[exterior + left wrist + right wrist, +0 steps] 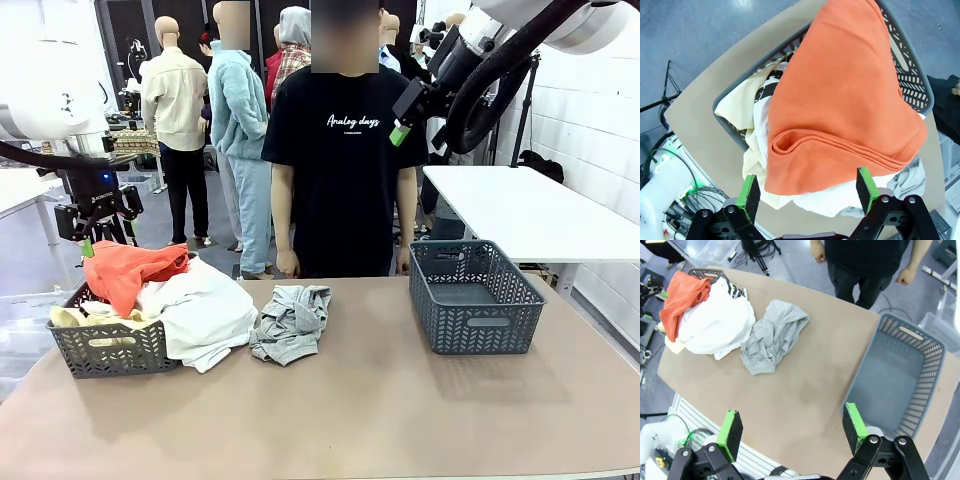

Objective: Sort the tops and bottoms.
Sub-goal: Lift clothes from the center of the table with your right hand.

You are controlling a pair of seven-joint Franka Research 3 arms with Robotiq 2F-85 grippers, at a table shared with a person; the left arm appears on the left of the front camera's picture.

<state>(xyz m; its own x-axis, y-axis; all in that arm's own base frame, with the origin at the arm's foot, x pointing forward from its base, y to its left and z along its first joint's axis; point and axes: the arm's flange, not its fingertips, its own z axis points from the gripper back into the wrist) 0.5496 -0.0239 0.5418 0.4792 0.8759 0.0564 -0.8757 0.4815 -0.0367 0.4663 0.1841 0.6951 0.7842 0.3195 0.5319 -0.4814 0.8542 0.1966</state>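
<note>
The left gripper gapes wide, empty, over the rumpled orange-red garment; the right gripper likewise, high above the table.

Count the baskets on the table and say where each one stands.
2. The full basket stands on the robot's left, heaped with clothes; the empty basket stands on the right. None looks hidden.

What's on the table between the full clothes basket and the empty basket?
A crumpled grey garment, nearer the full basket; beyond it bare table to the empty basket, seen in the front view.
</note>
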